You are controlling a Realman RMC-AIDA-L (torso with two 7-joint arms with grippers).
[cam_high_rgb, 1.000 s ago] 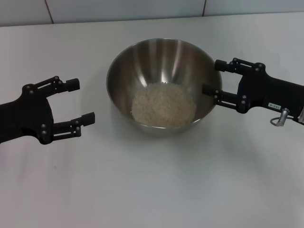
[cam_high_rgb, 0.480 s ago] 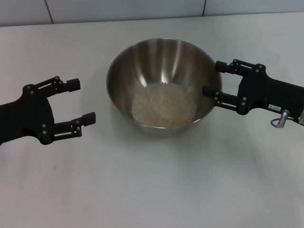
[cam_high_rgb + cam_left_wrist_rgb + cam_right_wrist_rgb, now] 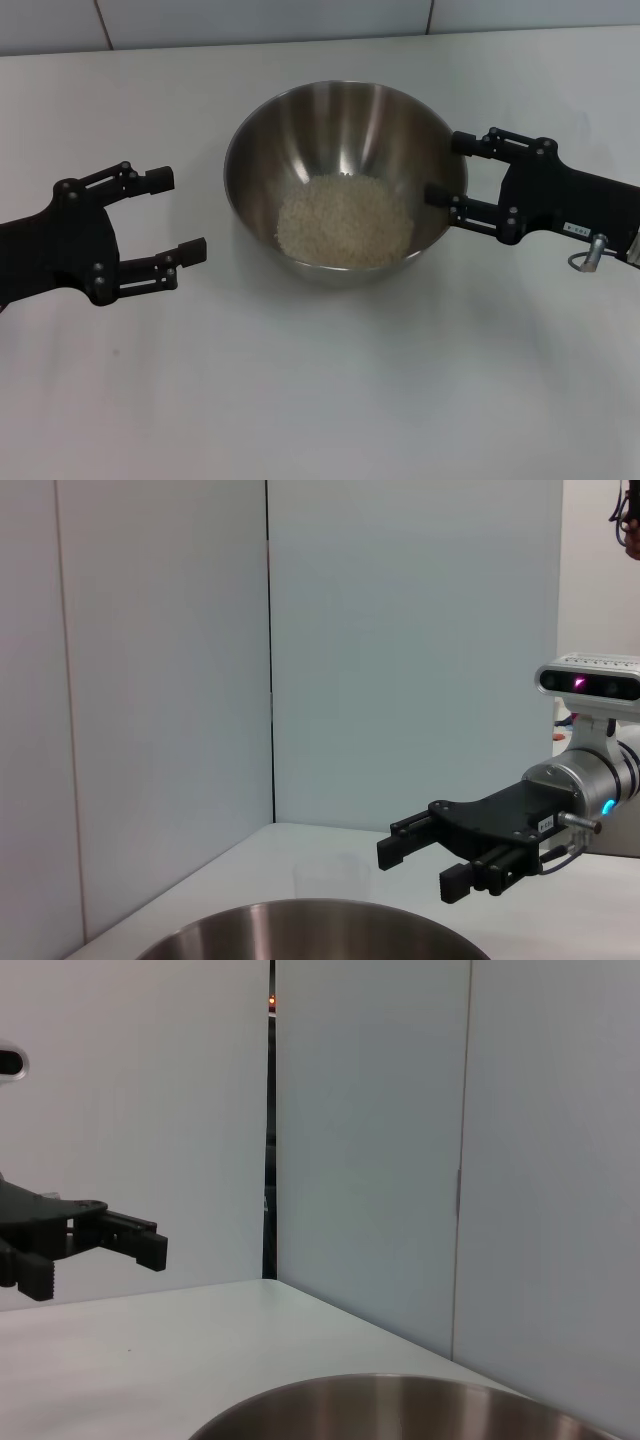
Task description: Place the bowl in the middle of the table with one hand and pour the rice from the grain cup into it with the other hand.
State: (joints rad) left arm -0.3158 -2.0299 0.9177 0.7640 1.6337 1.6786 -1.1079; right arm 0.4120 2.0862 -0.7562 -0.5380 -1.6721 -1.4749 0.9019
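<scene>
The bowl (image 3: 345, 183) sits near the middle of the table (image 3: 320, 380), a little toward twelve o'clock in the head view, upright and resting flat. The rice (image 3: 344, 221) lies in a loose pale heap at the bottom of the bowl, spread toward its six o'clock side.

The left gripper (image 3: 180, 214) is at about nine o'clock from the bowl, apart from its wall, with its fingers spread wide and nothing between them. The right gripper (image 3: 448, 168) is at three o'clock, its fingers also spread wide and empty; its fingertips are right at the bowl's rim, and whether they touch the steel cannot be told.

In the left wrist view the bowl's rim fills the near edge, the right gripper hovers beyond it with its fingers parted, and a faint clear grain cup (image 3: 331, 874) stands upright on the table past the bowl's far rim. In the right wrist view the left gripper shows across the bowl, above the table.
</scene>
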